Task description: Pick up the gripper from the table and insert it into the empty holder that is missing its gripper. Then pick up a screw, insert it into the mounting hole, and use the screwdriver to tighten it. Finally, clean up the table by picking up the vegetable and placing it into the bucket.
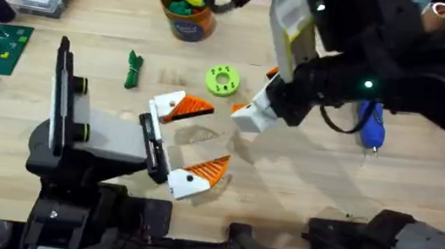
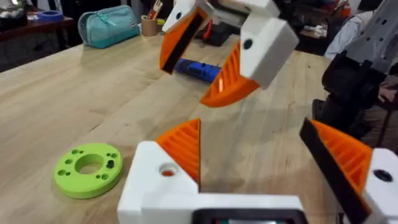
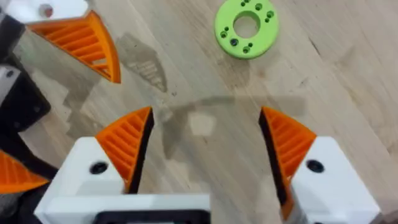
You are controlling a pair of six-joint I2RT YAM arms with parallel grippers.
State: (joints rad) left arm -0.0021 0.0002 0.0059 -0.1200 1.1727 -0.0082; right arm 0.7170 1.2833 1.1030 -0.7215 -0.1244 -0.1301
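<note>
Both grippers hang spread and empty over bare wood: the left gripper beside the right gripper. Judging by the vegetable lying well apart from the bucket, cleanup remains; the screwdriver rests aside. Holder and screw cannot be made out.

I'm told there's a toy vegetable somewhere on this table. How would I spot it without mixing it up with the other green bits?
Start at the orange bucket at the table's far edge, then come toward the arms and a little to the left. The vegetable lies there alone on bare wood: small, dark green, knobbly and elongated. The other green piece nearby, the lime-green ring, is flat, round, brighter and pierced with holes.
</note>
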